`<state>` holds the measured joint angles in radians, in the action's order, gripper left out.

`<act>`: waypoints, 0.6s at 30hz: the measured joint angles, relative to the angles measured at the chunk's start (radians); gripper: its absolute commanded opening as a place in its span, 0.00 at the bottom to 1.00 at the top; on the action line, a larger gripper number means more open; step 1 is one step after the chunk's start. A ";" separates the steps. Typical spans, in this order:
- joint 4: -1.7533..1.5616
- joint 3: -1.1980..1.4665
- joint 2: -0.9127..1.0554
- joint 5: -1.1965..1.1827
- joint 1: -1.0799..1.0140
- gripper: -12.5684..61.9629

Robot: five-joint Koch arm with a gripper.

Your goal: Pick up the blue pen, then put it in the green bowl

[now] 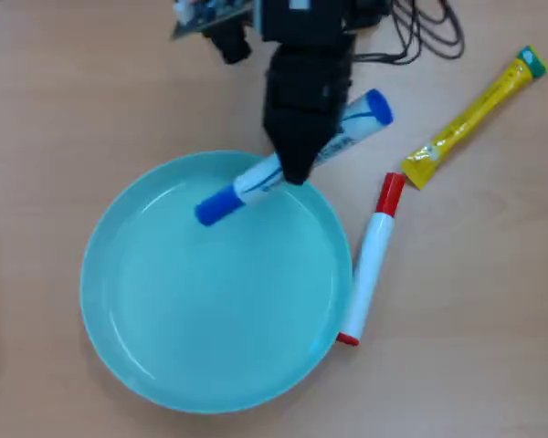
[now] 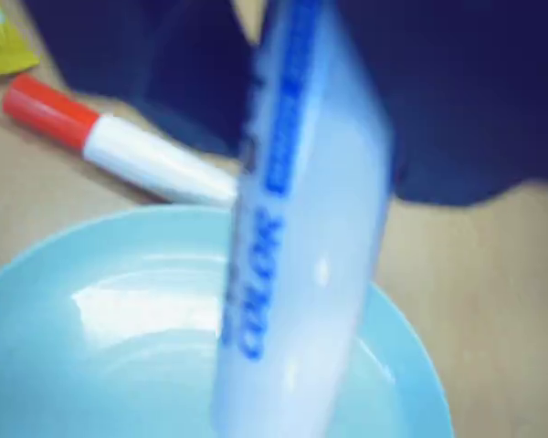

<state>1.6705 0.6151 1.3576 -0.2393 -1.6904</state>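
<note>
Gripper (image 1: 294, 172): clamped on blue pen (image 1: 256, 182) at mid-barrel — jaws closed round it.
Blue pen: slanted above far rim of green bowl (image 1: 119, 274), capped end over the bowl.
Red-capped marker (image 1: 370, 265): just right of bowl.

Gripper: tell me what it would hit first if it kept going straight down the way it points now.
Probably the green bowl: the gripper, holding the blue pen, hangs over its rim. The pen's low end would likely touch first; height is unclear.
</note>
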 measured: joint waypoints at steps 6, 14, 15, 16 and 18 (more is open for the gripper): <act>-0.106 0.055 0.000 -0.002 -0.049 0.08; -0.387 0.462 0.003 -0.002 -0.112 0.08; -0.425 0.485 0.003 -0.002 -0.117 0.08; -0.457 0.495 0.003 0.000 -0.120 0.08; -0.502 0.499 0.003 0.002 -0.132 0.08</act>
<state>1.1689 1.1137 1.3606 -0.2378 -1.8224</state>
